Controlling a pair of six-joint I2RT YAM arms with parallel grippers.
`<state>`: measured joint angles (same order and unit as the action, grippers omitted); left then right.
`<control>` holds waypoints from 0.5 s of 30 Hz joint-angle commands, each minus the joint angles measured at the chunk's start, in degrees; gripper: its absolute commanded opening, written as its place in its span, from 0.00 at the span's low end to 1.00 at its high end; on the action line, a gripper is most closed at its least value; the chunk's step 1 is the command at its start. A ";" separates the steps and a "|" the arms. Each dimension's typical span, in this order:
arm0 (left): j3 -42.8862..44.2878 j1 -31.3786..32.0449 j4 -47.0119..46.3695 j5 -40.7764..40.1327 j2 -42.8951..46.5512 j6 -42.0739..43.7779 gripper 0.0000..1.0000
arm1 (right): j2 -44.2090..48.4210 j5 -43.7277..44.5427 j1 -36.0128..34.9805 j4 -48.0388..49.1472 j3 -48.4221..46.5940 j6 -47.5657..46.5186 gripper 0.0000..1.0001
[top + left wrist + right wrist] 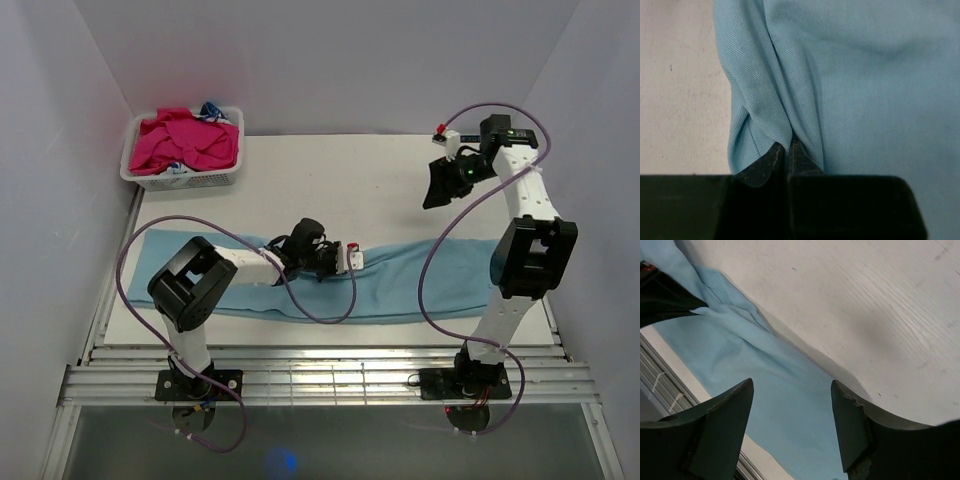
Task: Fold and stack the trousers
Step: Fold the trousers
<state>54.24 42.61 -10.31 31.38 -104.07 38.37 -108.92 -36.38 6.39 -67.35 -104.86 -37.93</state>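
The light blue trousers [400,285] lie stretched in a long strip across the near part of the white table. My left gripper [350,258] is low over their middle, at the far edge of the cloth, and is shut on a pinched fold of the trousers [785,120]. My right gripper [436,186] is open and empty, raised above the table at the far right. In the right wrist view its fingers [850,425] frame the trousers [780,390] well below them.
A white basket [182,180] with magenta garments [185,143] stands at the far left corner of the table. White walls close the left, back and right sides. A slatted metal rail [330,380] runs along the near edge. Purple cables hang from both arms.
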 commanded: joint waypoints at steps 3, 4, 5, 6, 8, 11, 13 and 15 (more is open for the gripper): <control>-10.01 1.60 -13.68 -11.59 1.68 14.00 0.04 | -2.69 -3.44 -10.31 3.98 -1.31 7.34 0.65; -10.81 1.86 -15.60 -12.91 1.42 16.28 0.04 | -2.96 -2.74 -11.74 4.33 -0.97 8.30 0.62; -11.69 2.56 -16.84 -13.70 0.72 17.43 0.04 | -3.22 -2.12 -12.89 5.29 -0.44 8.66 0.62; -12.66 3.00 -18.77 -14.75 0.45 18.40 0.04 | -3.57 -1.25 -15.25 5.91 0.09 9.10 0.62; -16.78 4.49 -26.93 -18.62 -0.69 21.81 0.04 | -3.49 0.60 -17.28 7.66 2.28 9.98 0.58; -22.15 6.86 -39.33 -23.71 -3.32 27.69 0.01 | -2.70 3.50 -20.80 11.44 6.32 11.38 0.54; -24.08 7.83 -47.21 -25.39 -6.22 30.78 0.00 | -2.96 5.08 -22.56 12.42 7.56 12.00 0.54; -27.68 9.15 -54.26 -27.32 -8.42 35.86 0.00 | -4.09 6.75 -24.40 12.95 7.74 13.14 0.54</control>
<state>31.40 50.54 -54.61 10.79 -108.86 65.45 -112.71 -32.93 -16.86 -57.91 -97.38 -27.38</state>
